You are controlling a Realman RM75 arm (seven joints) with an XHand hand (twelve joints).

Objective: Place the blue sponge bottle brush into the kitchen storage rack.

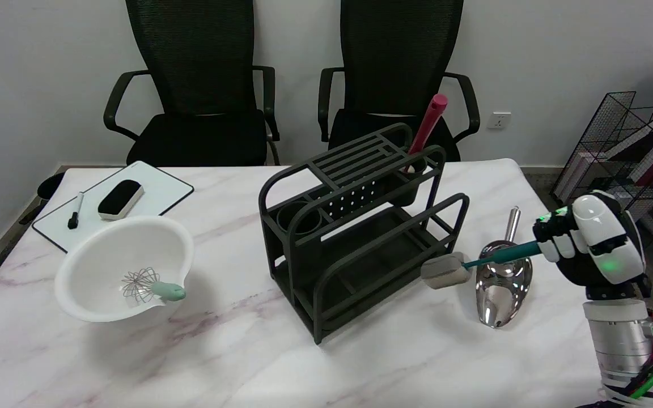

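While the black-and-white right hand [590, 246] grips its teal handle, the blue sponge bottle brush [476, 263] juts leftward in the air | grey sponge tip just beside the dark metal kitchen storage rack [355, 226] | shiny steel scoop [502, 283] below | risk: tip may snag the rack's rail.

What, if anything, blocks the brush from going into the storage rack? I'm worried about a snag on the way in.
Nothing visible lies between them. The right hand holds the bottle brush by its handle, sponge head at the kitchen storage rack's right end. Only the rack's own side bar stands near the head; the metal scoop lies beneath.
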